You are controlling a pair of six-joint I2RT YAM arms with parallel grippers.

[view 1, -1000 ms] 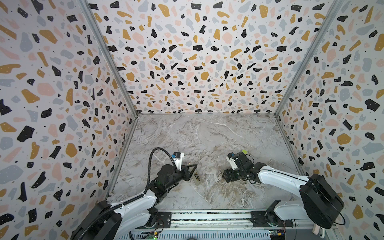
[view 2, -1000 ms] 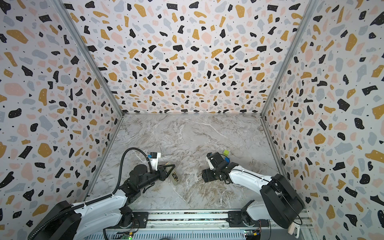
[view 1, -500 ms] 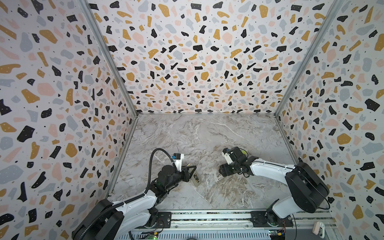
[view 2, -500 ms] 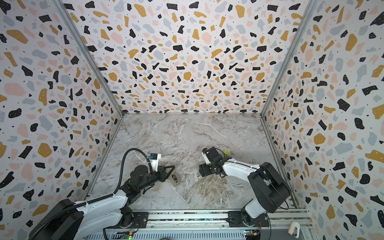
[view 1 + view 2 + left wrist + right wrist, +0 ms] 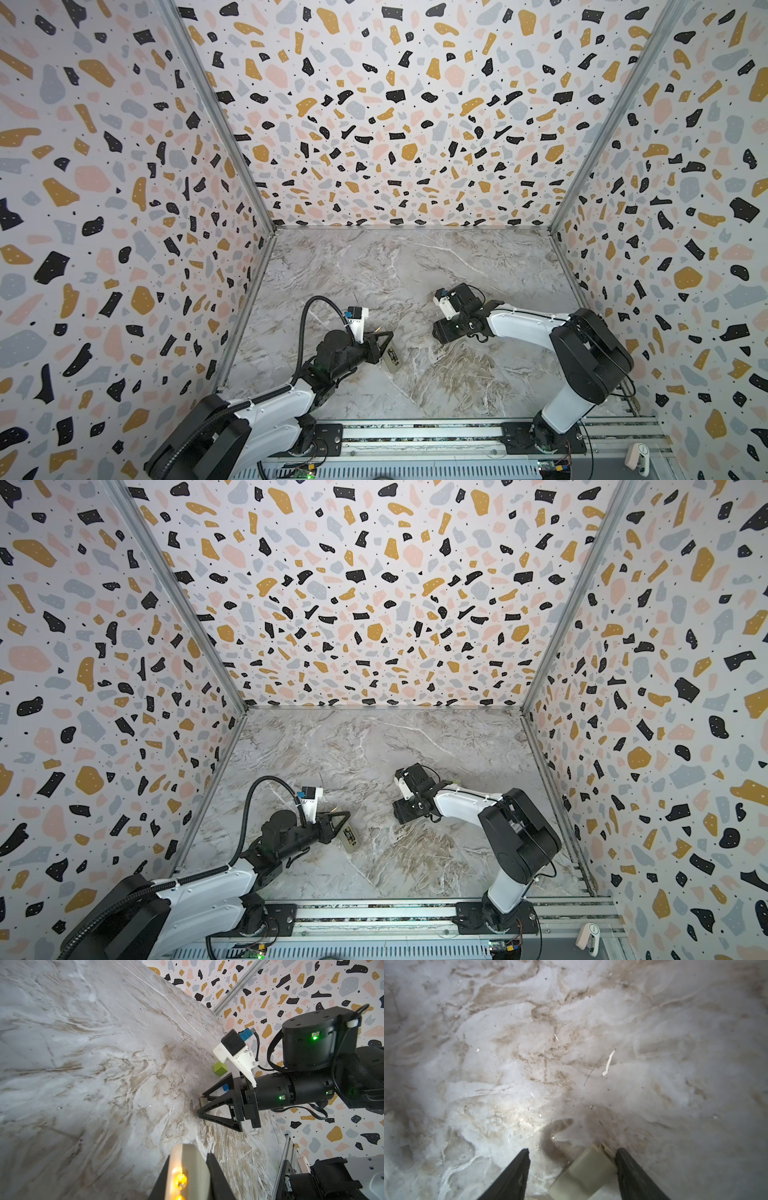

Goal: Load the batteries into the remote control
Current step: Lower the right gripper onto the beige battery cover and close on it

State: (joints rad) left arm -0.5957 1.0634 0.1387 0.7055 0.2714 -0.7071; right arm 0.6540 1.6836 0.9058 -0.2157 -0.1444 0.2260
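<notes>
My left gripper is shut on the white remote control, held on edge just above the marble floor; both top views show the remote control at the fingertips. Its open recess shows blurred golden glints and small dark shapes; I cannot tell whether these are the batteries. My right gripper points down at the floor, open. A small cream plastic piece lies between its fingers, against one finger and apart from the other. The left wrist view shows this gripper from the side.
A green cube and a blue cube sit on the floor just behind the right gripper. Patterned walls close in the marble floor on three sides, and a metal rail runs along the front.
The right gripper has moved left and slightly toward the back wall, and its fingers have drawn closer around the cream piece. The left arm and the remote control have stayed put.
</notes>
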